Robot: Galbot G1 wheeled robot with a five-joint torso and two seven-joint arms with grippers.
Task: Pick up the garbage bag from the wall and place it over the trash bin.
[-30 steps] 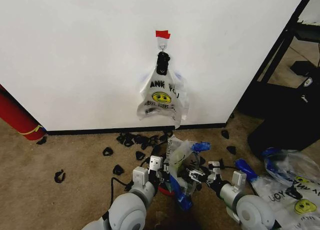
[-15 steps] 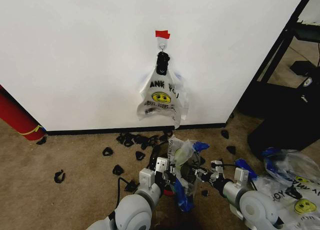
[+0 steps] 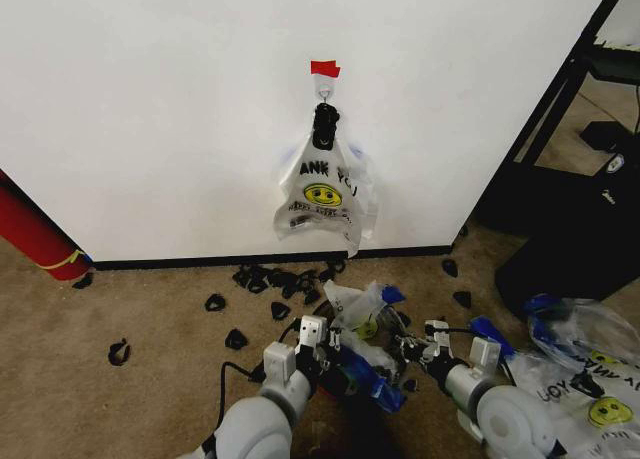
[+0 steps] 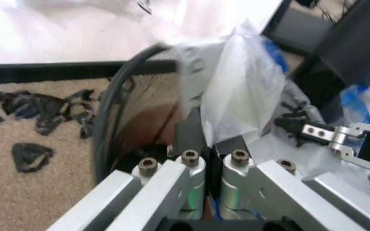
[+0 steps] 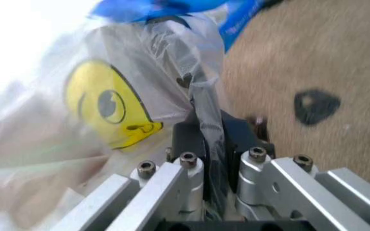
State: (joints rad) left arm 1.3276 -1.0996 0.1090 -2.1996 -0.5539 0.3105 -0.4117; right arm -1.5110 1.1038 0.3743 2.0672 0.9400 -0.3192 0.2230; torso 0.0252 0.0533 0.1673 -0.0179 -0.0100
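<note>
Over trash bin [image 4: 111, 120] rim, garbage bag [image 3: 358, 314] stretched between both end effectors: left end effector [image 4: 207, 139] and right end effector [image 5: 207, 132] each pinching opposite bag edge.

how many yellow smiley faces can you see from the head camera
3: one on the bunch of bags hanging on the wall, one on the garbage bag between the grippers, one on the pile at far right. Others may be hidden.

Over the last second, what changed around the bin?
The left gripper stayed shut and the right gripper closed on the garbage bag. The left gripper rose a little, the right gripper shifted a little, and the bag stayed over the trash bin. The bunch of bags on the wall stayed put.
</note>
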